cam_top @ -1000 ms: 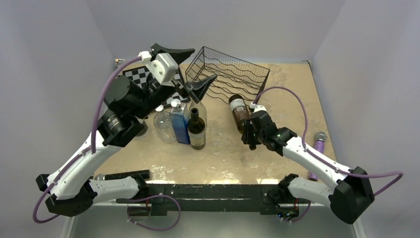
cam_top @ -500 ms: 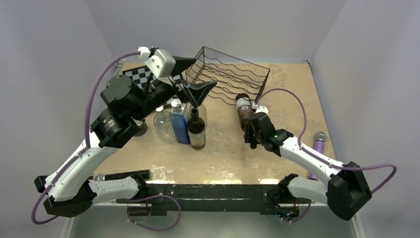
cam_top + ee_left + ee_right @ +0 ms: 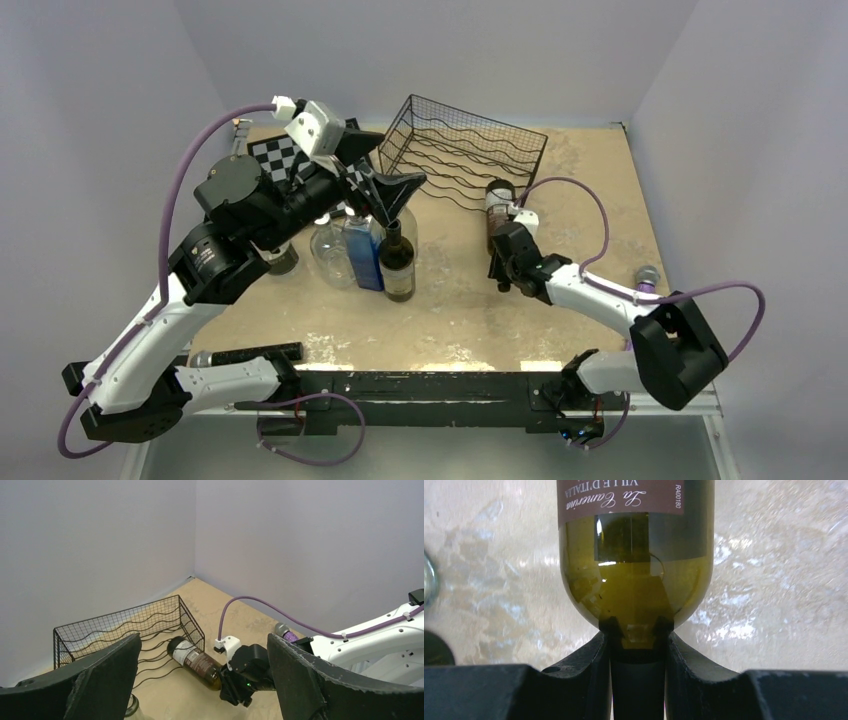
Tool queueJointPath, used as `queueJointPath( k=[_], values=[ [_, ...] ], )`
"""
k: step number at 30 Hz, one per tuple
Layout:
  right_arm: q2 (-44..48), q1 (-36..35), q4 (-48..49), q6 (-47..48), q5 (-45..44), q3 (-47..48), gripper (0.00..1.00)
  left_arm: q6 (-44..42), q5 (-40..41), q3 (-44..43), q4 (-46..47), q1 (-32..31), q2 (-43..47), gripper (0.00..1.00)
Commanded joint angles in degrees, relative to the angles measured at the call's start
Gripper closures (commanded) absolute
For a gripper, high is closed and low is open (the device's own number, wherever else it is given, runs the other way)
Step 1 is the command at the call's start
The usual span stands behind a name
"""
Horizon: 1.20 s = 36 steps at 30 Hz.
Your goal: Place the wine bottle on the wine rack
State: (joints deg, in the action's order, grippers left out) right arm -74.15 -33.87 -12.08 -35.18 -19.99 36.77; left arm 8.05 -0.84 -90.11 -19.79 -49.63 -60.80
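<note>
Green glass bottle [image 3: 636, 580] lies at the rack [image 3: 465, 150], neck pinched in my right claw [image 3: 636, 630]; my left claw [image 3: 203, 645] gapes wide.

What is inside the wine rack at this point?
Only bare wires show inside the rack. The bottle, gripped at its neck by the right tool, has its base at the rack's front edge. The left tool covers the rack's near-left corner.

The wine bottle [image 3: 636, 585] is glossy olive-green glass with a matt brown paper label [image 3: 634, 495]. The wine rack [image 3: 465, 150] is thin black metal wire; the worktop [image 3: 590, 200] looks mottled beige, stone-like, faintly shiny. The right tool [image 3: 637, 628] is matt black plastic.
</note>
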Motion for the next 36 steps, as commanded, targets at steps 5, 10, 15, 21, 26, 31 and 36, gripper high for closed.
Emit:
queueJointPath(
  k=[5, 10, 15, 21, 26, 31, 36],
  values=[
    [-4.96, 1.19, 7.75, -3.58, -16.04, 10.07, 1.00, 2.52, -3.07, -1.56, -0.52, -0.12, -0.48, 0.01],
    [-10.80, 1.60, 11.06, -3.27, -16.47, 13.71, 1.00, 1.52, -3.67, -3.54, -1.95, -0.12, -1.90, 0.01],
    [-14.95, 2.72, 15.58, -1.13, -16.13, 15.54, 1.00, 0.69, -3.99, -4.55, -3.50, -0.12, -2.48, 0.01],
    [-18.95, 3.81, 13.75, 2.74, -17.15, 20.59, 1.00, -0.18, -3.43, -4.60, -4.41, -0.11, -1.91, 0.01],
    [-21.39, 4.22, 5.95, 1.95, -18.99, 25.15, 1.00, -1.54, -3.14, -4.46, -4.64, -0.07, -1.37, 0.01],
    [-24.01, 4.81, -2.54, -1.20, -23.13, 29.74, 1.00, -2.42, -3.48, -4.68, -4.13, -0.08, -1.90, 0.01],
    [-25.89, 6.09, -8.24, -3.04, -22.63, 33.54, 1.00, -2.34, -4.21, -5.31, -3.84, -0.07, -2.97, 0.01]
  ],
)
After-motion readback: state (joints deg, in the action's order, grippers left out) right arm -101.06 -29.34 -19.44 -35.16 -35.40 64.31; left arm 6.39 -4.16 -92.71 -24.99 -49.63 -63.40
